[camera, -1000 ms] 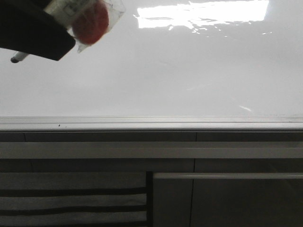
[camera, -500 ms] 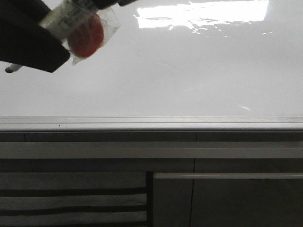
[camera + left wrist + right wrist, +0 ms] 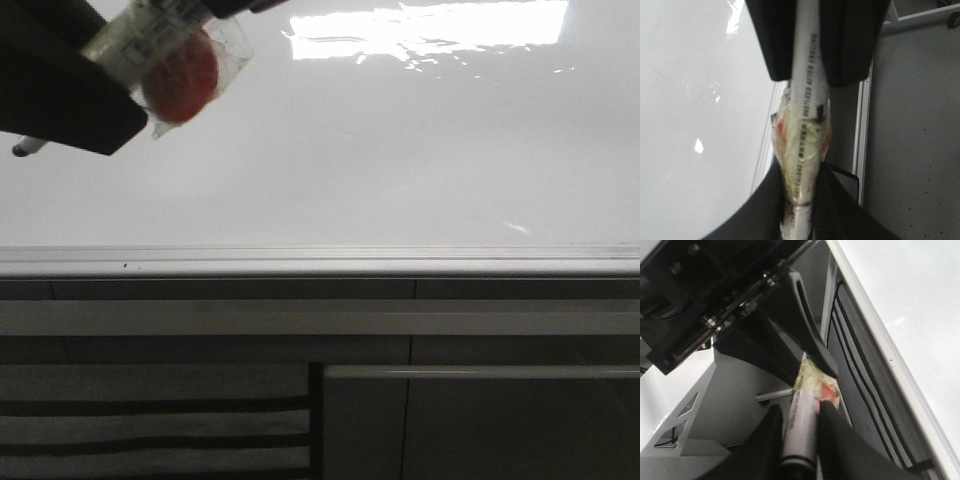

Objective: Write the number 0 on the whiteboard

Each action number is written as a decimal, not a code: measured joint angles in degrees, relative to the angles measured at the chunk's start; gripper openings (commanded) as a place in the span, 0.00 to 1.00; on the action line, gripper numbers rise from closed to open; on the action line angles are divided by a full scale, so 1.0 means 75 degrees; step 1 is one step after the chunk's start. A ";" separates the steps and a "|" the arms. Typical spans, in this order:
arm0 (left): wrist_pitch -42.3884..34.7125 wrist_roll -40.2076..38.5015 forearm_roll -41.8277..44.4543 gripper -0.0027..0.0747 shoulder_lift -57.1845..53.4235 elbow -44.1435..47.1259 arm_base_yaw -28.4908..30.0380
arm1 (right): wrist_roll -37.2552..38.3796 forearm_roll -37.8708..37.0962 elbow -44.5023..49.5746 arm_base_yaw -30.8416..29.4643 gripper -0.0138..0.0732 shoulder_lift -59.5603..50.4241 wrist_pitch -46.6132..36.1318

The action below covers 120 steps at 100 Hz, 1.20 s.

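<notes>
At the upper left of the front view we see a dark gripper [image 3: 60, 95] holding a white marker [image 3: 140, 32] wrapped in clear tape over a red patch. Its dark tip pokes out at the far left edge, so the long axis runs from upper right down to lower left, slanted across the whiteboard [image 3: 400, 170].

In both wrist views a marker barrel sits pinched between the fingers: the left gripper [image 3: 802, 195] is closed on it, and so, it seems, is the right gripper [image 3: 799, 437], each from one end. We cannot tell which arm the front view shows.

The board is glossy, flat and white, with glare at the top and a silver frame [image 3: 320, 260] below. No 0 is visible on it yet. We judge the stroke needs the tip brought onto the board, which spreads right of it.
</notes>
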 measured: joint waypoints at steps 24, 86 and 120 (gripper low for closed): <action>0.0039 -0.0069 -0.0101 0.01 0.0000 0.0000 0.0000 | 0.0000 -0.0112 0.0000 -0.0013 0.07 0.0000 -0.0057; 0.0058 -0.0223 0.0008 0.46 0.0000 0.0000 0.0000 | 0.0000 -0.0192 0.0000 -0.0013 0.07 0.0032 -0.0031; -0.0017 -0.0357 0.0178 0.65 -0.0130 0.0000 0.0000 | 0.1749 -0.1137 0.0000 -0.0184 0.10 0.0032 -0.0247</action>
